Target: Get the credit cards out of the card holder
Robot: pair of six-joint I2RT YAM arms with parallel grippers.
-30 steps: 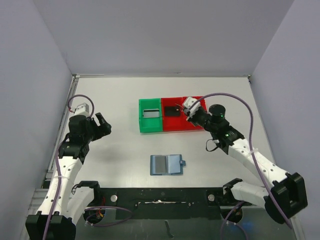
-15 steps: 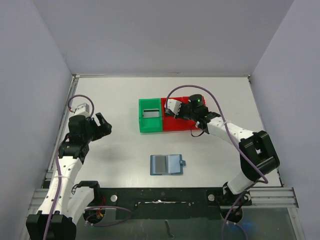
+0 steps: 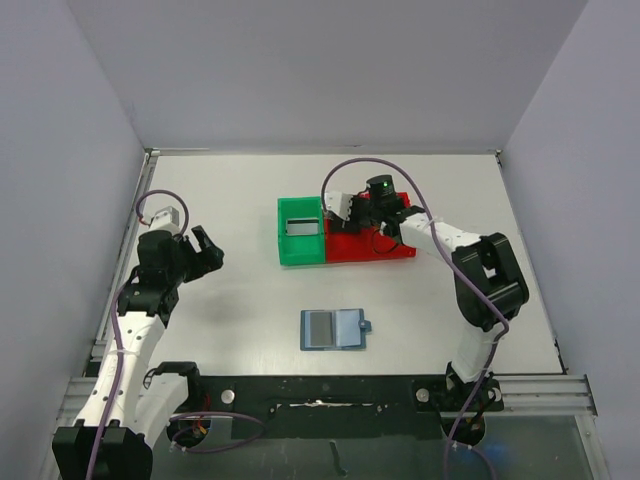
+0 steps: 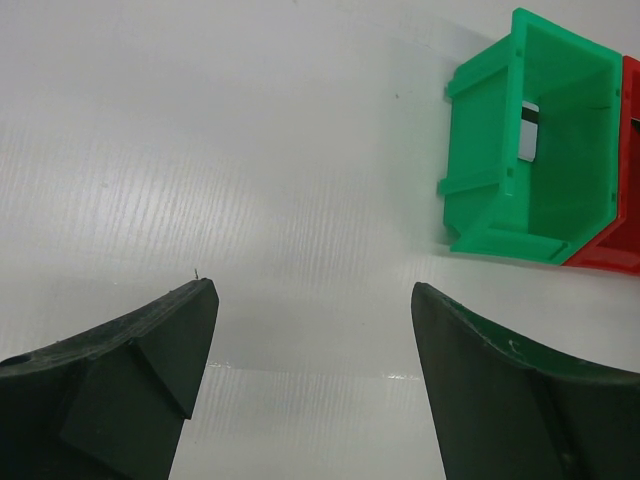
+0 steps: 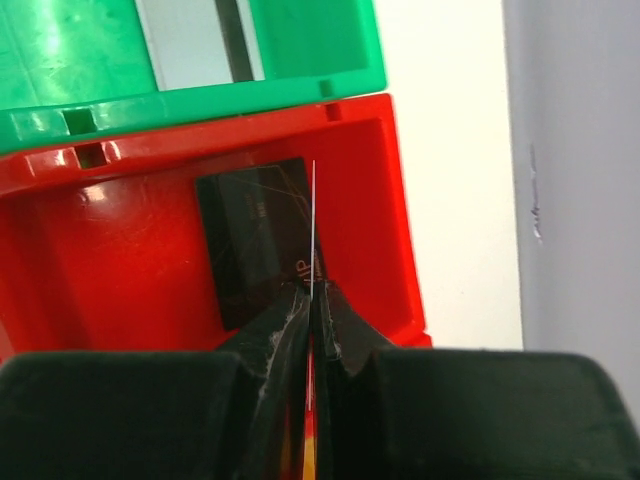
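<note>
Black card (image 5: 255, 240) in red bin (image 5: 100, 255)

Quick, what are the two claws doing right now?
The left gripper: open, holding nothing.
The right gripper: shut on a thin card, edge-on over the red bin.

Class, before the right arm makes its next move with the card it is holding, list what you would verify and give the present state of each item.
1. Grip: the right gripper is shut on a thin card seen edge-on: ok.
2. Drop spot: the held card hangs over the red plastic bin, where a black card already lies flat: ok.
3. Left gripper: open over the white table, apart from the green plastic bin: ok.
4. Light-blue bifold card holder emptied: it lies open with a grey card on its left panel: not ok.
5. Further cards hidden in its pockets: cannot tell.
</note>
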